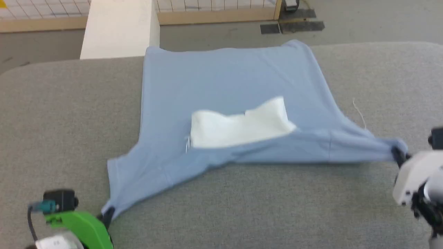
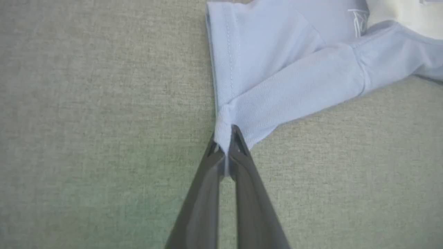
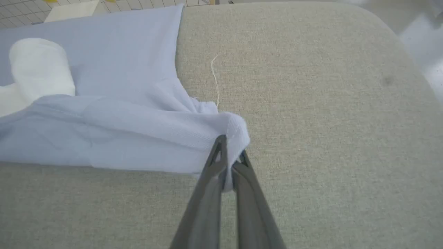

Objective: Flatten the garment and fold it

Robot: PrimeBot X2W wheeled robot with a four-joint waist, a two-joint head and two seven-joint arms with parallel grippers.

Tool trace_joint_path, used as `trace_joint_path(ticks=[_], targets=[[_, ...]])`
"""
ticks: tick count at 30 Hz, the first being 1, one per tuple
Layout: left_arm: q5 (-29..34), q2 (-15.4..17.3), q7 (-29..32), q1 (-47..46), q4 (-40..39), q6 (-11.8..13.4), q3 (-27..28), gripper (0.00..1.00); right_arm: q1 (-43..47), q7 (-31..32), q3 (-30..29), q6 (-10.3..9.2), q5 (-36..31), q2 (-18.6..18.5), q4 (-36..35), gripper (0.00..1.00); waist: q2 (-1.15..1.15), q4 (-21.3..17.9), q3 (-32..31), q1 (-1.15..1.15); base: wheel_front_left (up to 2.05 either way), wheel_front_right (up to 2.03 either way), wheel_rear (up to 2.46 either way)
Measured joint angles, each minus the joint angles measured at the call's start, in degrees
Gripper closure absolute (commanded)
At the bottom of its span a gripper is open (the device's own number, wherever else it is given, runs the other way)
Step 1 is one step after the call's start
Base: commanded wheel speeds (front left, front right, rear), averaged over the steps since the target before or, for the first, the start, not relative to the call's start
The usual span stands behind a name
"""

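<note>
Clamped shut, the left gripper [image 2: 225, 138] has its two long dark fingers pressed together on a bunched corner of the light blue, soft, short-sleeved T-shirt [image 1: 228, 79]. The cloth is squeezed into a narrow pleat between the tips, at the end of a stitched hem that runs away from the fingers. In the head view this grip sits at the lower left, just beside the green housing [image 1: 83, 224] of that wrist. The right gripper [image 3: 231, 148] is likewise closed on the T-shirt, its tips pinching a rounded wad of blue fabric at the opposite near corner. It shows at the far right of the head view, beside the white housing [image 1: 412, 176] of its wrist. Between the two grips the near edge is drawn out wide, rolled over on itself along the right half and casting a thin shadow on the surface below. The T-shirt lies spread on the grey, woven-cloth-covered table [image 1: 62, 121], its far edge reaching the table's far rim. A crumpled white fabric section [image 1: 238, 126] sits near the middle, just behind the rolled near edge, and a small white logo mark [image 1: 188, 143] shows at its left end. A loose white thread [image 3: 215, 79] lies on the table just beside the right-hand corner. Beyond the table stand a cream rectangular block [image 1: 117, 27] and grey floor [image 1: 363, 20].
</note>
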Motion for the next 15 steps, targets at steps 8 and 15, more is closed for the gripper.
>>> trace_joint_path(ticks=[8, 15], targets=[[-0.41, -1.86, 2.79, 12.17, -6.99, 6.6, 1.55, 1.0, 13.46, 10.28, -8.64, 0.0, -1.56, 7.65, -9.85, 1.0, 0.0, 0.29, -2.43, 0.0, 0.0, 0.0, 0.0], [-0.41, -2.59, 4.24, 16.11, -7.72, 8.36, 0.91, 1.0, 19.53, 16.03, -15.13, 0.0, -2.93, 10.36, -9.91, 1.0, 0.0, 1.28, -2.91, 0.0, 0.0, 0.0, 0.0]])
